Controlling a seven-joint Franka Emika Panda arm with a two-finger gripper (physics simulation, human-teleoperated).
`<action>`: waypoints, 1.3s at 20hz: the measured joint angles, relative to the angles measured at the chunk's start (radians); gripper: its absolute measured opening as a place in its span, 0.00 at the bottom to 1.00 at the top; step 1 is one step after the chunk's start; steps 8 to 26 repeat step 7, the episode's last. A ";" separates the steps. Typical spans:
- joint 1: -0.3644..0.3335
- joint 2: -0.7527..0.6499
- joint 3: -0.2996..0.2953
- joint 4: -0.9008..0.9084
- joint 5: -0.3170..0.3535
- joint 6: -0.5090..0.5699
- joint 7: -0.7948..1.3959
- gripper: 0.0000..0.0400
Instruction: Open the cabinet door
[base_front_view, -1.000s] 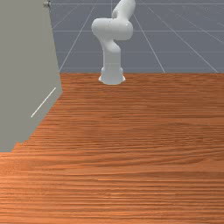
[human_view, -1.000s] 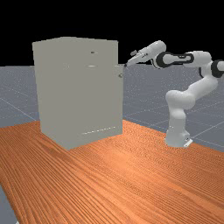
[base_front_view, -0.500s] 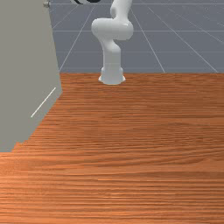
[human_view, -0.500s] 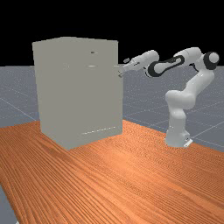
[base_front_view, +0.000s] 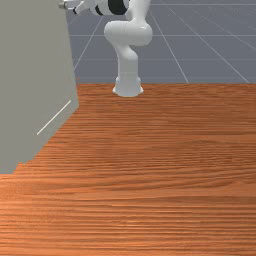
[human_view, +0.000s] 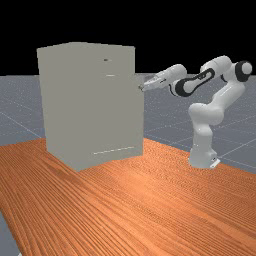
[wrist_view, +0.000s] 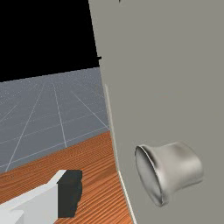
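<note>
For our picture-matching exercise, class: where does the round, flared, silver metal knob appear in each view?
Front view: knob at the top edge, toward the front view's left.
Far view: knob by the grey, boxy cabinet's right edge, at the gripper.
Wrist view: knob on the cabinet, near a dark-tipped finger.
Shared landmark: the orange-brown wooden table.

Wood-grained orange-brown table (human_view: 140, 185) looks pretty bright, with a soft pale sheen mid-table in the far view. The boxy grey-beige cabinet (human_view: 90, 110) is super flat and evenly lit. Wrist view's flared silvery metal knob (wrist_view: 181, 166) gets soft highlights plus darker shading near its rim. Can't tell where the light's coming from tbh.
</note>
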 joint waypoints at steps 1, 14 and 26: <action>-0.005 -0.007 0.032 -0.008 0.007 0.000 0.026 1.00; -0.008 -0.016 0.310 -0.026 0.066 0.000 0.219 1.00; -0.008 -0.016 0.310 -0.026 0.066 0.000 0.219 1.00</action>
